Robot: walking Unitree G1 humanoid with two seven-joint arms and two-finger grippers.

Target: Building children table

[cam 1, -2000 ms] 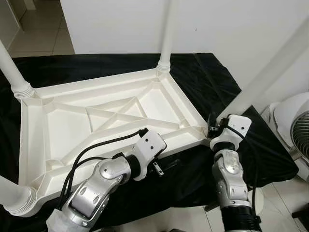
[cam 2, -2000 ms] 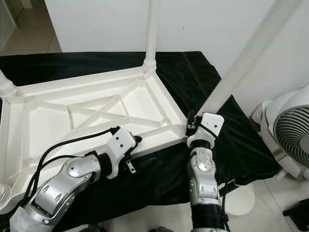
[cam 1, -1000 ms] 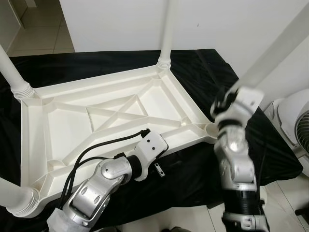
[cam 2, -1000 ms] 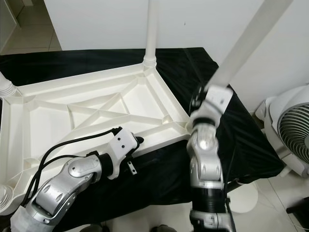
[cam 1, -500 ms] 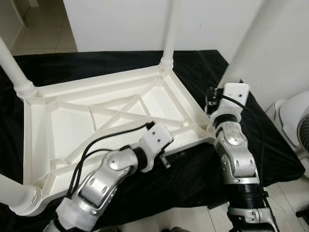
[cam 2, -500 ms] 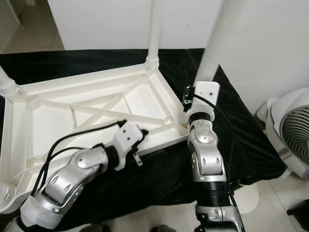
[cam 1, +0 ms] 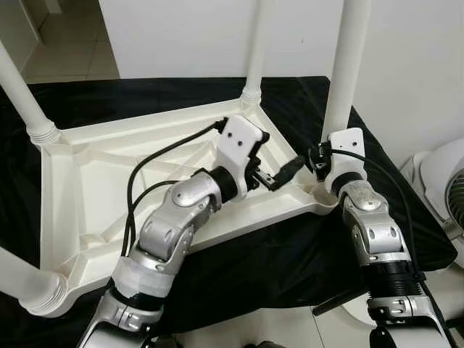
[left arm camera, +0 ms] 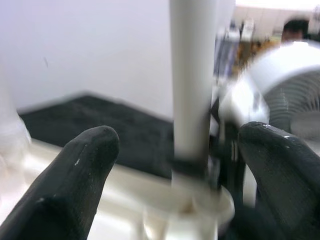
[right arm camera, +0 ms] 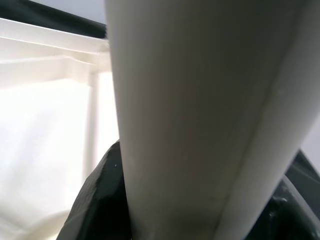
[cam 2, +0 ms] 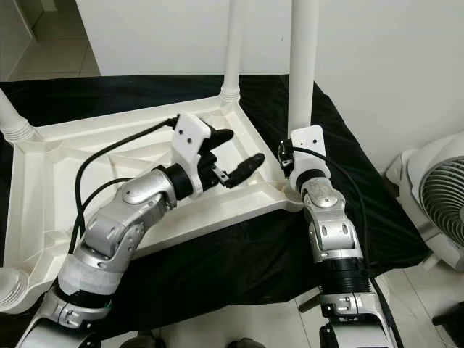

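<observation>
While the right gripper (cam 1: 324, 161) clamps the leg (cam 1: 346, 65) upright at the tabletop's (cam 1: 94, 188) right-of-centre corner socket, the left gripper (cam 1: 279, 168), fingers spread and empty, nears; a bump could unseat it.

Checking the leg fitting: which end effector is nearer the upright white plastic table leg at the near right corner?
Right. The right end effector grips the white plastic table leg; the left end effector, open, sits apart beside it.
</observation>
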